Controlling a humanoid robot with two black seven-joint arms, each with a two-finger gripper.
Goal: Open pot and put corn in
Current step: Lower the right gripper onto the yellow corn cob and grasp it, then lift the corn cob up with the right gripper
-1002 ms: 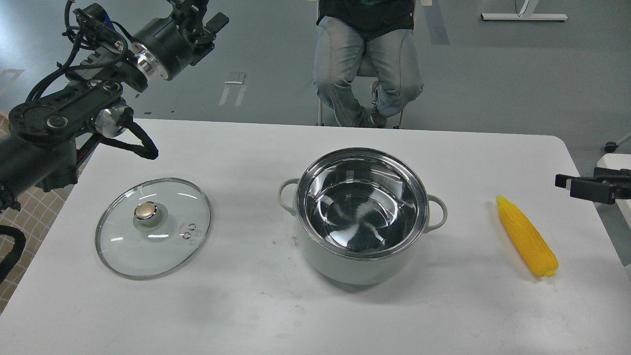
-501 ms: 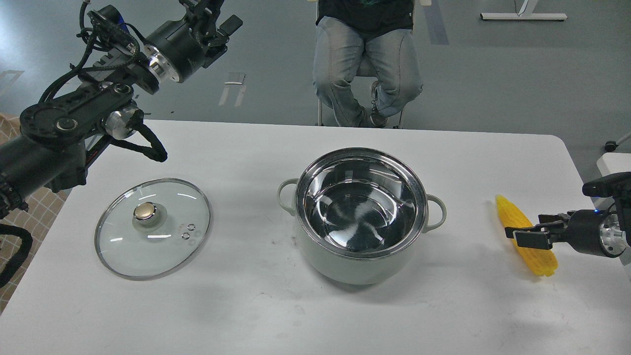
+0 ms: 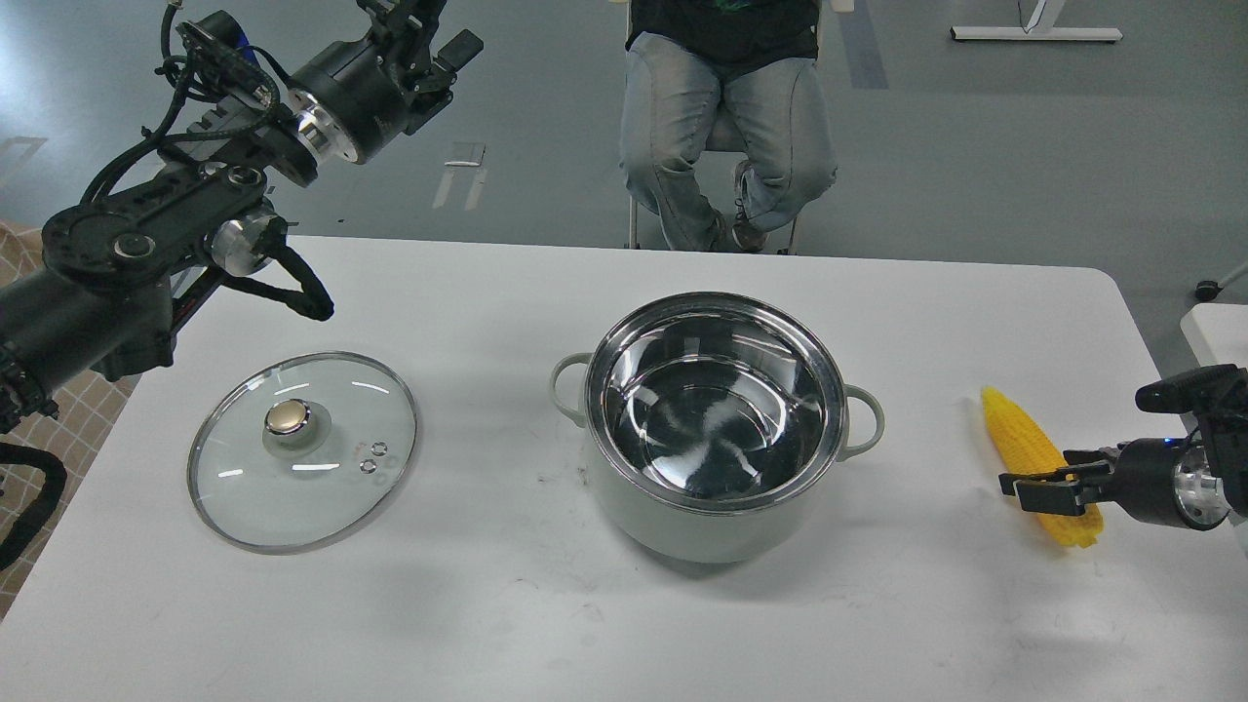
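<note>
Since a moment ago, the right end effector (image 3: 1019,482) has dropped much lower over the corn (image 3: 1039,468), its fingers slightly parted across the cob's lower half, though whether they touch it I cannot tell. Left of that end effector, well apart, sits the uncovered pot (image 3: 717,429) on the counter (image 3: 507,604), with the lid (image 3: 303,450) lying flat farther left. High beyond the lid, the left end effector (image 3: 429,29) hangs empty, and its opening cannot be made out.
</note>
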